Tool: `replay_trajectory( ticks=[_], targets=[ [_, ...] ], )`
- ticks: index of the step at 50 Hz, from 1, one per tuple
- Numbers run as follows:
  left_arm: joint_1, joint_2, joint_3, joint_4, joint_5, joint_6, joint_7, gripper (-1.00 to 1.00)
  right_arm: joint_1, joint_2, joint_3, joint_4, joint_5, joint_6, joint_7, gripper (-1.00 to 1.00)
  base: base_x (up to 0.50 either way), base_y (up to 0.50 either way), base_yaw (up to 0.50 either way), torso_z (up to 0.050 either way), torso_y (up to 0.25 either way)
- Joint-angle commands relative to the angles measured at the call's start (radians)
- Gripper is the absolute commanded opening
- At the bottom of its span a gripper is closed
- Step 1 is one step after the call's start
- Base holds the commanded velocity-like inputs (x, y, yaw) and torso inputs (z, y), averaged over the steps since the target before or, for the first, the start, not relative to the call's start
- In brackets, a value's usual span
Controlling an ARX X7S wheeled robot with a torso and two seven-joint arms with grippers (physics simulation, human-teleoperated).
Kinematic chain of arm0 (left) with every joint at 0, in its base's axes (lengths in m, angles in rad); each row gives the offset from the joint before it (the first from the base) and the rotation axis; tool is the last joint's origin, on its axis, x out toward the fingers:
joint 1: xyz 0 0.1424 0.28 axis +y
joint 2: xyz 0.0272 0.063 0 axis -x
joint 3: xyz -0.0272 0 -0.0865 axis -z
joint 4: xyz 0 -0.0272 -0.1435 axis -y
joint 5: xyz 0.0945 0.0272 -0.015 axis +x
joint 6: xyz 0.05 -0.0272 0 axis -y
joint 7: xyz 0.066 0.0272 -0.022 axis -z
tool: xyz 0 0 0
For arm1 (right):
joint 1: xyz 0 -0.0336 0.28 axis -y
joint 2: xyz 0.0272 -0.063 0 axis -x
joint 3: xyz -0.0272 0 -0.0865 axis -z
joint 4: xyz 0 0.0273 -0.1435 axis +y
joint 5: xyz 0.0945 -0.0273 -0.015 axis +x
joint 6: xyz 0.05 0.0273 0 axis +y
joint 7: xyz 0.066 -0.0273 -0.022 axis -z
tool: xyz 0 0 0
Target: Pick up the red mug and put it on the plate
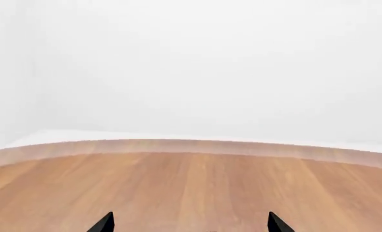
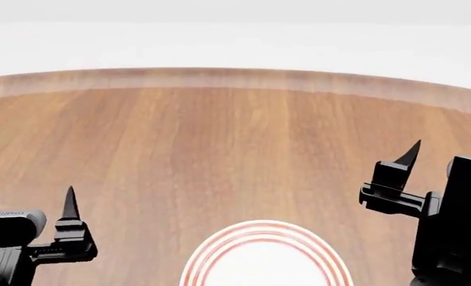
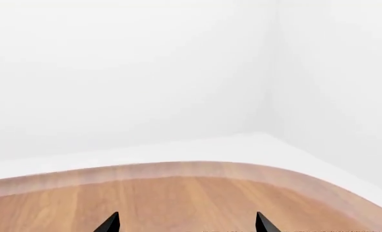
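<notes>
The red mug shows in no view. The plate (image 2: 219, 255), round and white with concentric red rings, lies on the wooden table (image 2: 219, 131) at the near edge of the head view, cut off by the frame. My left gripper (image 2: 28, 199) hovers left of the plate, open and empty. My right gripper (image 2: 434, 161) hovers right of the plate, a little higher, open and empty. In the left wrist view my left gripper (image 1: 191, 223) shows only two black tips spread wide over bare wood. The right wrist view shows my right gripper (image 3: 187, 223) the same way.
The table's far edge (image 2: 235, 77) curves across the head view, with white floor and wall behind it. The left wrist view shows that edge (image 1: 191, 146) ahead. The right wrist view shows a rounded table corner (image 3: 294, 176) and a wall corner beyond.
</notes>
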Motion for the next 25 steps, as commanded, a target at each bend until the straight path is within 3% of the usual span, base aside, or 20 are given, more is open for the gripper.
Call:
replay_trajectory(
  ticks=[1, 2, 3, 25],
  targets=[
    [-0.02, 0.032, -0.155, -0.079, -0.001, -0.007, -0.161, 1.0, -0.007, 0.002, -0.014, 0.031, 0.0, -0.02, -0.002, 1.0, 0.0, 0.0, 0.0, 0.0, 0.0],
    [-0.019, 0.031, -0.163, -0.082, -0.002, -0.007, -0.167, 1.0, -0.007, 0.002, -0.014, 0.033, 0.001, -0.021, -0.003, 1.0, 0.0, 0.0, 0.0, 0.0, 0.0],
    [0.031, 0.001, -0.312, -0.232, -0.019, 0.103, -0.2, 1.0, -0.017, -0.002, -0.024, 0.084, -0.004, -0.056, -0.009, 1.0, 0.0, 0.0, 0.0, 0.0, 0.0],
    [0.033, -0.01, -0.32, -0.309, -0.036, 0.133, -0.206, 1.0, -0.02, 0.001, -0.032, 0.101, 0.004, -0.07, -0.003, 1.0, 0.0, 0.0, 0.0, 0.0, 0.0]
  ],
)
